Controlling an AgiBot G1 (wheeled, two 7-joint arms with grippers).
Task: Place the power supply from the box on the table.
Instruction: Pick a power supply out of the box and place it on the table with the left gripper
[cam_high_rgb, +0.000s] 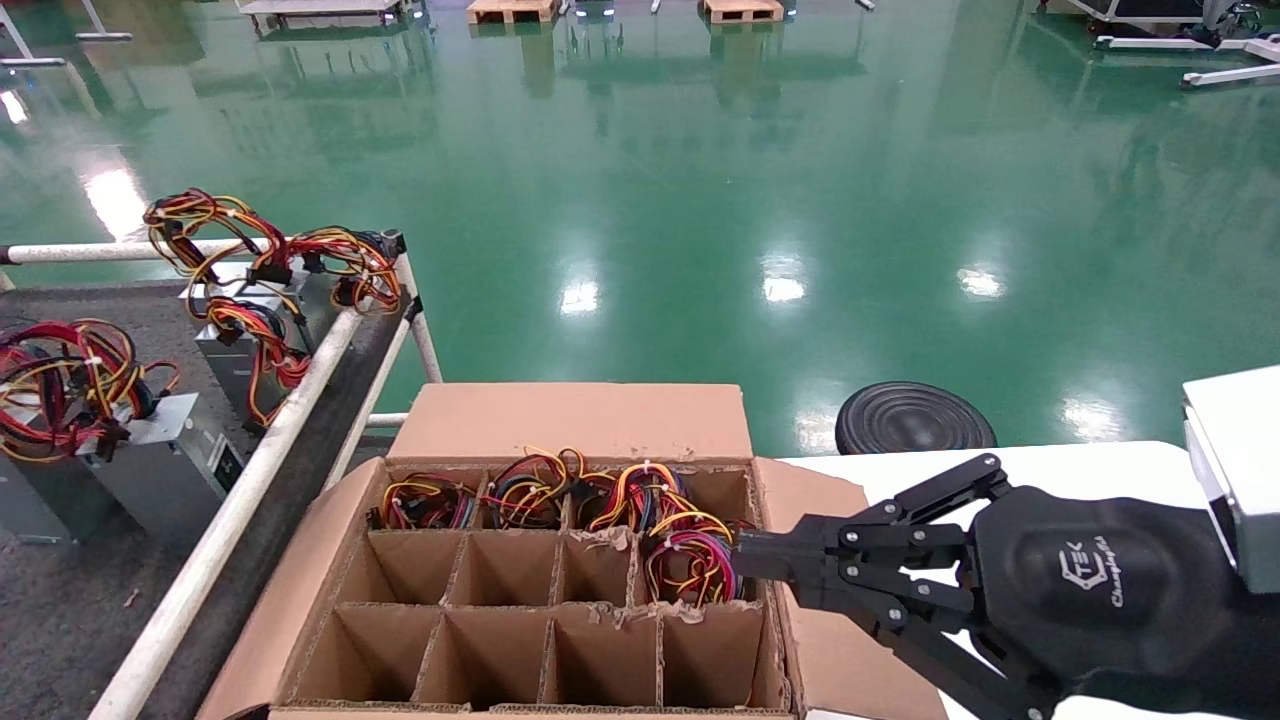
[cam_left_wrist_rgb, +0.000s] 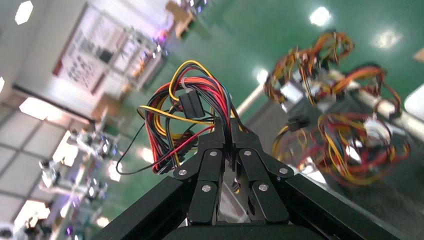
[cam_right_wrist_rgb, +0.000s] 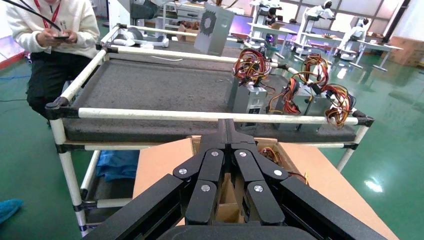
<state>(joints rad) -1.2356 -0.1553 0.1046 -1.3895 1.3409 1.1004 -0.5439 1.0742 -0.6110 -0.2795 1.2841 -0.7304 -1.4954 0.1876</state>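
Observation:
The box (cam_high_rgb: 570, 420) stands open at the bottom centre, and wire bundles (cam_high_rgb: 530, 490) of units fill its back cells. My right gripper (cam_high_rgb: 745, 560) is shut and empty. It hovers at the box's right edge, next to a wired unit (cam_high_rgb: 690, 565) in the second row, and shows over the box (cam_right_wrist_rgb: 160, 160) as the right gripper (cam_right_wrist_rgb: 226, 125). My left gripper (cam_left_wrist_rgb: 226, 132) is shut on the wire bundle (cam_left_wrist_rgb: 192, 100) of a power supply. That arm is outside the head view. A power supply (cam_high_rgb: 165, 450) rests on the table (cam_high_rgb: 60, 620) at far left.
Two more units (cam_high_rgb: 250, 330) stand at the table's far corner, seen also as units (cam_right_wrist_rgb: 250, 95). A white rail (cam_high_rgb: 250, 470) separates table and box. A black disc (cam_high_rgb: 915, 420) lies on the green floor. A white tabletop (cam_high_rgb: 1100, 465) lies under my right arm. A person (cam_right_wrist_rgb: 50, 45) stands beyond the table.

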